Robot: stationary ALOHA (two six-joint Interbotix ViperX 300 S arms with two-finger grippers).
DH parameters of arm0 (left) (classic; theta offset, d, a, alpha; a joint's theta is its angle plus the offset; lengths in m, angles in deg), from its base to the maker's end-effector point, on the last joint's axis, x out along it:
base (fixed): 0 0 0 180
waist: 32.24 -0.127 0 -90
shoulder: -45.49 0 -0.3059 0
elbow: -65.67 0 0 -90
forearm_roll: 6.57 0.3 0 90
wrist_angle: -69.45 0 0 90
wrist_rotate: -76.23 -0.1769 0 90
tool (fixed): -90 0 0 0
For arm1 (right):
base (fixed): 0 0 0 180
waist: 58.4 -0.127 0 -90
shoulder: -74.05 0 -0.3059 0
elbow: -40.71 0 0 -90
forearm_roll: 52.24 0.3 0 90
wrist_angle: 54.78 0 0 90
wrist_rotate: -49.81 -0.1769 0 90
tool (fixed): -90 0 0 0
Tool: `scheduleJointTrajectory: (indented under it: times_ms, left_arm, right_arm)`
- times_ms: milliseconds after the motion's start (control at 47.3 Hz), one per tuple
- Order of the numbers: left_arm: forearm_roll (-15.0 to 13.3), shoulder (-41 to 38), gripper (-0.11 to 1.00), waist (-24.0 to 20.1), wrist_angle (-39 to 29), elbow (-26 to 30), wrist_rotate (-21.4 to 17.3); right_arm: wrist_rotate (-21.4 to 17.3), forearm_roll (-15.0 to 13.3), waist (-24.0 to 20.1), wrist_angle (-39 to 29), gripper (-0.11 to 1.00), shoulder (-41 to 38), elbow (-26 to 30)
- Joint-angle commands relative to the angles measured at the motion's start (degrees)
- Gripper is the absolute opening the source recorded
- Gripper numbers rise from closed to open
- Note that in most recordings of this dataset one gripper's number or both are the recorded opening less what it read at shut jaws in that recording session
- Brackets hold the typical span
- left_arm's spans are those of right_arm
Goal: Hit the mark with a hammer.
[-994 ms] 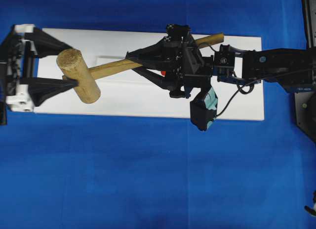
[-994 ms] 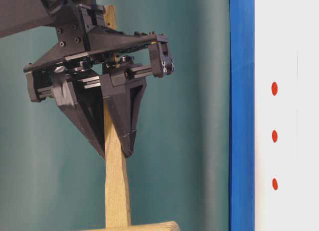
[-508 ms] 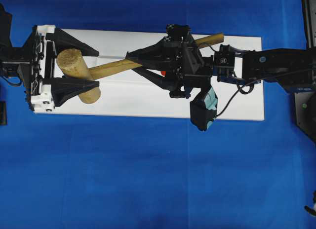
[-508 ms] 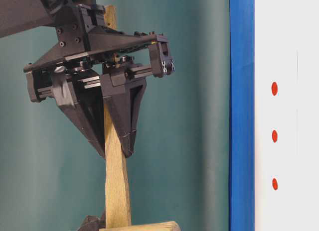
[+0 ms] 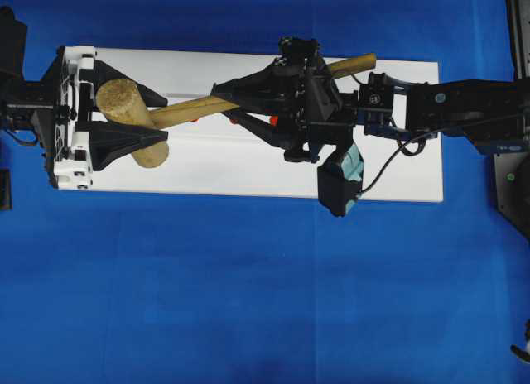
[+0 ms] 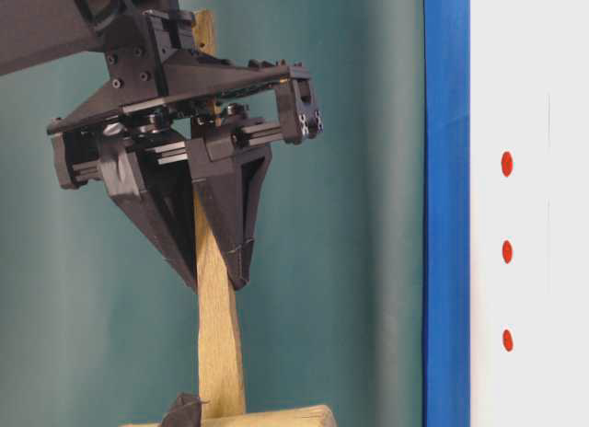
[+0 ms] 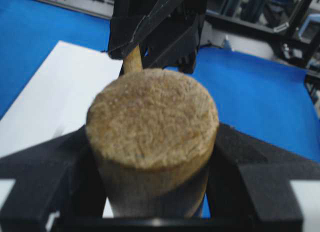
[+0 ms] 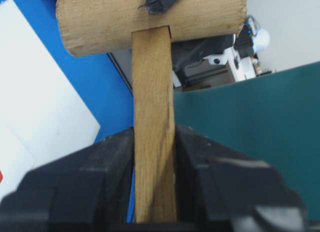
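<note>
**Left fingers close in on the mallet head**

The left gripper (image 5: 137, 119) has come forward along the white board (image 5: 389, 165) and its fingers, which stood wide a second ago, have narrowed around the head of the hammer (image 5: 132, 123). In the left wrist view the two black fingers (image 7: 45, 177) now flank the cylinder on both sides, very near or touching it; whether they have fully clamped I cannot tell. The right gripper (image 5: 224, 107) has not shifted: its fingers stay clamped on the handle, as the right wrist view shows with the wood squeezed between the two pads (image 8: 107, 177).

So the hammer sits held over the left part of the board, head at the left end, handle running up-right across it. My reading is that a second grip, or a handover, is being set up before any swing; the strike itself is not yet under way.

The hammer is pale, unfinished wood: a thick round head with a rough, fibrous end face, and a slim squared handle with visible grain. The board is smooth and matte, lying on the blue worktop (image 5: 248, 301). Small red marks (image 6: 507, 252) dot the board.
</note>
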Motion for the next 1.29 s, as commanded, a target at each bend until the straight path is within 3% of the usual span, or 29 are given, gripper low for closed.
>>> scheduleJointTrajectory:
  times_ms: [0,85,148,360,444,635,825,910,1100,1270]
  left_arm:
    - [0.09,0.35,0.44,0.09,0.0,0.97,-0.35]
    - [0.09,0.53,0.44,0.0,-0.09,0.79,-0.35]
    - [0.09,0.53,0.44,0.0,-0.09,0.79,-0.26]
    - [0.09,0.7,0.44,0.09,-0.09,0.7,-0.53]
    - [0.18,0.7,0.44,0.09,-0.09,0.7,-0.62]
    - [0.26,0.7,0.44,0.09,-0.35,0.7,-2.55]
    - [0.26,0.7,0.44,0.09,-1.93,0.7,-9.32]
    - [0.26,0.7,0.44,0.09,-3.08,0.62,-12.74]
    - [0.26,0.79,0.44,0.62,-4.22,0.62,-19.34]
    - [0.26,0.79,0.44,0.88,-4.22,0.79,-19.86]
  right_arm:
    - [-0.35,0.62,-0.26,0.26,0.11,2.11,2.55]
    - [-0.35,1.14,-0.26,-0.09,0.12,2.11,2.55]
    - [-0.35,1.58,-0.26,-0.09,0.2,2.11,2.64]
    - [-0.35,2.99,-0.35,-0.09,0.79,2.11,2.55]
    - [-0.35,2.99,-0.7,-0.35,0.96,2.2,2.55]
    - [-0.62,3.87,-1.93,-3.08,0.95,3.34,2.37]
    - [-7.56,12.66,-2.46,-9.32,0.96,4.75,2.81]
    - [-10.81,15.21,-2.46,-12.74,0.96,5.71,3.08]
    - [-16.26,16.35,-2.37,-15.73,0.96,6.24,3.08]
    - [-18.72,16.44,-2.2,-16.7,0.96,6.24,3.16]
